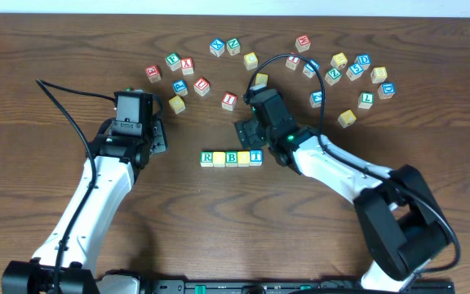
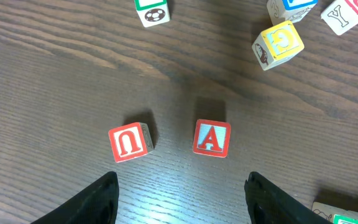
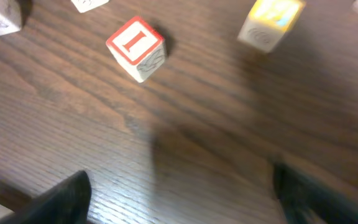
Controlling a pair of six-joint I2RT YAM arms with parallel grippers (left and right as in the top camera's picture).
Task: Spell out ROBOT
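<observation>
A row of letter blocks lies at the table's middle, showing R, a yellow block, B, a yellow block and T. My left gripper is open and empty, left of the row. Just ahead of its fingers lie a red U block and a red A block. My right gripper is open and empty above the row. A red I block and a yellow block lie ahead of it. The right wrist view is blurred.
Many loose letter blocks are scattered across the far side of the table, in a left cluster and a right cluster. A yellow G block lies beyond the A block. Cables trail from both arms.
</observation>
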